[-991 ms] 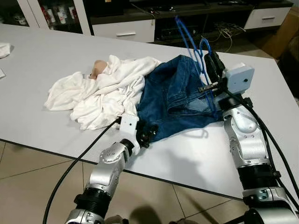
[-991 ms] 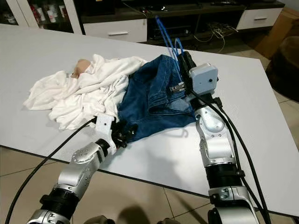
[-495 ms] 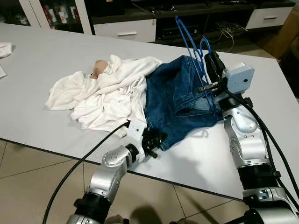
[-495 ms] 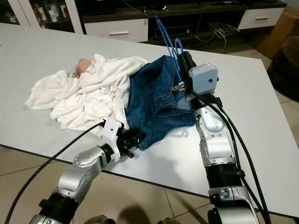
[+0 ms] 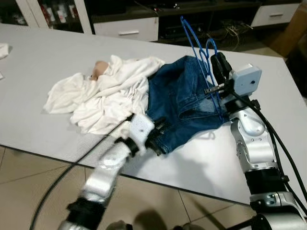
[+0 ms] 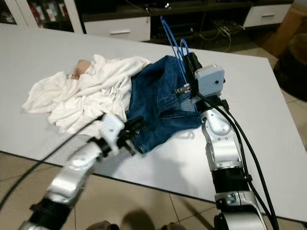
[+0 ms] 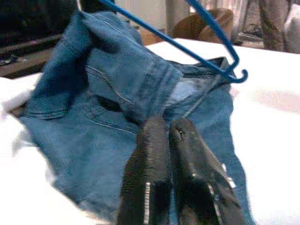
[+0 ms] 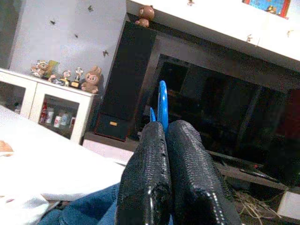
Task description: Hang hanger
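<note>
A blue wire hanger (image 5: pixel 194 43) stands upright over the far right part of a pair of blue jeans (image 5: pixel 184 103) lying crumpled on the white table (image 5: pixel 53 52). My right gripper (image 5: pixel 217 57) is shut on the hanger's hook; in the right wrist view the blue wire (image 8: pixel 162 101) rises from between the pressed fingers. My left gripper (image 5: pixel 156 135) is at the jeans' near hem, close to the table's front edge. In the left wrist view its fingers (image 7: pixel 154 154) are pressed together over the denim, with no cloth seen between them. The left arm is blurred.
A heap of white clothes (image 5: pixel 105 93) lies left of the jeans and touches them, with a small tan round thing (image 5: pixel 99 69) on top. Behind the table stands a low cabinet with white drawers (image 5: pixel 127 28). Tiled floor lies below the front edge.
The left arm has lifted and swung its gripper slightly up onto the jeans' near hem; the hem has been drawn out a little toward the table's front edge. The right gripper and hanger have stayed put.
</note>
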`<state>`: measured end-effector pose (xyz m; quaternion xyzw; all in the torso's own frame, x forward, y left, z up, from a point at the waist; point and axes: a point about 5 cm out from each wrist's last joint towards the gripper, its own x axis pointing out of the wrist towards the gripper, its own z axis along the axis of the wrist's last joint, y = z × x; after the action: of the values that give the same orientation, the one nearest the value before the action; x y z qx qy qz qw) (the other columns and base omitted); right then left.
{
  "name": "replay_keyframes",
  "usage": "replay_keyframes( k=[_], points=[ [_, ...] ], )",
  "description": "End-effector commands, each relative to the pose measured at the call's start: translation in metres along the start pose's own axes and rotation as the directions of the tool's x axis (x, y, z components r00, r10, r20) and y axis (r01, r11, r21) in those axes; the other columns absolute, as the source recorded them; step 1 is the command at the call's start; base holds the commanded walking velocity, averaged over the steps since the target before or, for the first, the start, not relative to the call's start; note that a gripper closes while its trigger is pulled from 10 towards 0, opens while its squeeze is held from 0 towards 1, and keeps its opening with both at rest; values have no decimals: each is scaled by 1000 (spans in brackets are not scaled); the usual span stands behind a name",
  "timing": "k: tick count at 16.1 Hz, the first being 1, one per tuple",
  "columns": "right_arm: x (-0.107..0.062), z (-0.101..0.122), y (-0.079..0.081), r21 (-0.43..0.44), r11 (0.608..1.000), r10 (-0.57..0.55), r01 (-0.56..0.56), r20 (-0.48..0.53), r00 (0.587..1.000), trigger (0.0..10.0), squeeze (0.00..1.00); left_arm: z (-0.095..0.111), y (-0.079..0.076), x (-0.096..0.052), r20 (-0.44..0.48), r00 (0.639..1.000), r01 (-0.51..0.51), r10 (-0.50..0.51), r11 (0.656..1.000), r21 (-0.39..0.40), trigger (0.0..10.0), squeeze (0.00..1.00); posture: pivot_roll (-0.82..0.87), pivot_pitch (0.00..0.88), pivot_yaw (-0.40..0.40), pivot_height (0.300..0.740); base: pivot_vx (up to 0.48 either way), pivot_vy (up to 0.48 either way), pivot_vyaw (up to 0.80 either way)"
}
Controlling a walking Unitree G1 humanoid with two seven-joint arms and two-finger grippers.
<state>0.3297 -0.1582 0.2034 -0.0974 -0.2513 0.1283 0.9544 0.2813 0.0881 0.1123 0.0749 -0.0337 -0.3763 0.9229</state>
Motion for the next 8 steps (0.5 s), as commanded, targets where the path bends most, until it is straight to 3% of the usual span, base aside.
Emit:
replay_keyframes(
  k=[1,2,3,4,5,6,7,8],
  points=[
    [4,3,-5,-12,1000,-12,12,6,1000,10000,0,0,1,-3,-2,1000,1,-1,1000,-12,0,0,-44,21,16,740,0,0,0],
    [4,3,-5,-12,1000,-12,12,6,1000,10000,0,-2,4,-8,0,1000,-12,12,1000,-28,0,0,-44,21,16,740,0,0,0],
    [5,3,-5,-13,1000,-11,12,6,1000,10000,0,-7,6,-14,-18,1000,-12,11,998,-61,3490,0,-39,20,15,740,0,0,0],
    [5,3,-5,-13,1000,-11,12,6,1000,10000,0,-7,6,-14,-18,1000,-12,11,998,-61,3490,0,-39,20,15,740,0,0,0],
    [6,3,-5,-14,1000,-9,9,7,1000,10000,0,-9,10,-21,-41,999,32,-30,999,36,10000,0,-37,21,10,740,0,0,0],
    [6,3,-5,-14,1000,-6,6,7,1000,10000,0,-6,19,-26,-39,998,45,-39,986,162,10000,90,-38,22,12,740,0,0,0],
    [5,3,-6,-20,1000,-2,2,4,1000,10000,0,-2,28,-30,-33,998,53,-47,969,240,10000,1000,-42,21,13,740,0,0,0],
    [4,3,-6,-19,1000,15,-15,-2,1000,10000,0,0,31,-33,-38,997,74,-66,961,267,10000,1000,-42,21,13,740,0,0,0]
  ],
)
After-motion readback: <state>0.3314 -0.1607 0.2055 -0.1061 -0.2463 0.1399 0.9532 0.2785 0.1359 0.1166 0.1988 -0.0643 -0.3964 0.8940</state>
